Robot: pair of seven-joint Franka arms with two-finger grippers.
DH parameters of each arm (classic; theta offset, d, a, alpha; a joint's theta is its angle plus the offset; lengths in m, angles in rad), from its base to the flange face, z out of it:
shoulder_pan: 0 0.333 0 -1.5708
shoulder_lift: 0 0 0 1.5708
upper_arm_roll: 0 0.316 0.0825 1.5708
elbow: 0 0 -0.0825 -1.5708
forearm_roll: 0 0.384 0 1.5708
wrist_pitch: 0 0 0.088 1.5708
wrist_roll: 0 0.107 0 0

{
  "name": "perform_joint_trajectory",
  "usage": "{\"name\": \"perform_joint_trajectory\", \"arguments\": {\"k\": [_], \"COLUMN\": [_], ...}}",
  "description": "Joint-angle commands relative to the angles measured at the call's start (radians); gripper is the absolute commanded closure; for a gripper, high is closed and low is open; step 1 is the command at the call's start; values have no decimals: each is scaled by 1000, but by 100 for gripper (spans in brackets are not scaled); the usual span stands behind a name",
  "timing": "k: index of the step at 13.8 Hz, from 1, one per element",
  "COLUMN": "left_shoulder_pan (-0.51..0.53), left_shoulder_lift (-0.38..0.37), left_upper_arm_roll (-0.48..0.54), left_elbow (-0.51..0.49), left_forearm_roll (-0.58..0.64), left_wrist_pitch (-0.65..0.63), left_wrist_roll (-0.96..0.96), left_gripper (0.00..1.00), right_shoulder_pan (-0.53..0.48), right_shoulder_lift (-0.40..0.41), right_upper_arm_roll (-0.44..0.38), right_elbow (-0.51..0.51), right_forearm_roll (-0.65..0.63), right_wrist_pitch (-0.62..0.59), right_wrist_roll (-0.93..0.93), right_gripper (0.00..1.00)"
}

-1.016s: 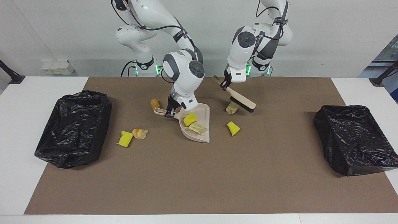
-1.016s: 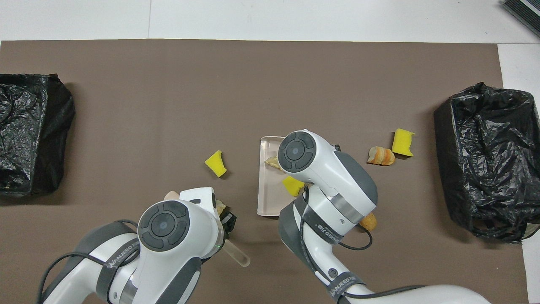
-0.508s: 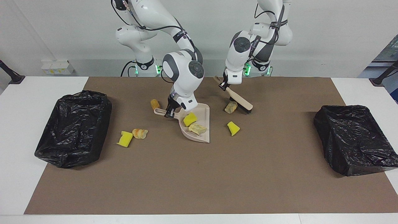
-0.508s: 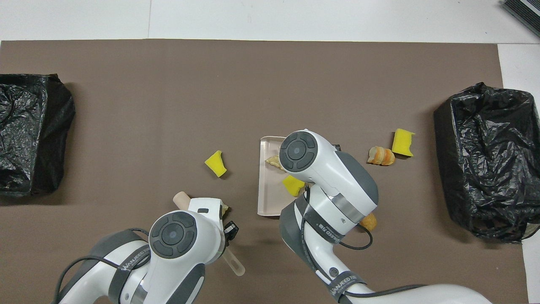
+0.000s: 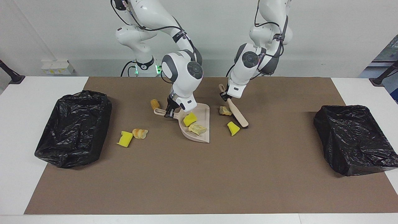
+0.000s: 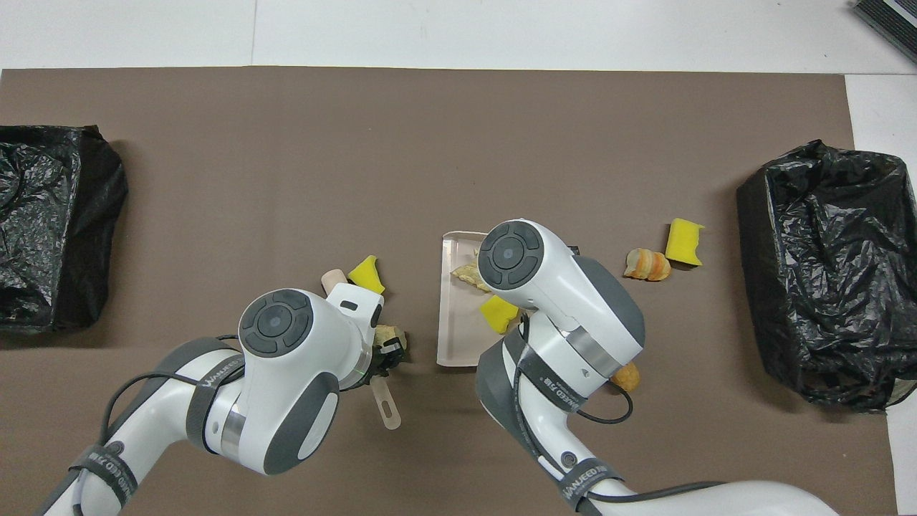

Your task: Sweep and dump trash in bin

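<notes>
Left pincer (image 5: 224,97) clamped on brush (image 5: 238,113), right pincer (image 5: 169,112) gripping dustpan (image 5: 203,137) handle

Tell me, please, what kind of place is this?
Probably a robot test lab: two white robot arms work over a brown paper mat on a white table, with black bag-lined bins at each end.

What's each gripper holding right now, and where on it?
Left gripper holds the brush by its handle; right gripper holds the dustpan by its handle.
</notes>
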Motion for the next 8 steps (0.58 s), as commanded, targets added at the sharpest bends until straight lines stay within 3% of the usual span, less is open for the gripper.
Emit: {"name": "perform_joint_trajectory", "arguments": {"k": [1,8], "left_shoulder_pan": [0,-41], "left_shoulder_lift": [89,154], "left_upper_arm_roll": [-14,-155], "left_elbow": [47,76], "left_forearm_roll": [-22,-120], "left_wrist_pitch": [69,192], "left_wrist_roll": [114,214], "left_gripper": [100,100], "right_shoulder_pan": [-17,-17], "right_shoulder_lift": [-9,-9], "right_upper_arm_roll": [9,9], "right_elbow": [-18,-18], "right_forearm_roll": [20,34], "right_wrist_pitch": [23,23], "right_wrist_roll": [-8,-8], "right_gripper": [100,100]}}
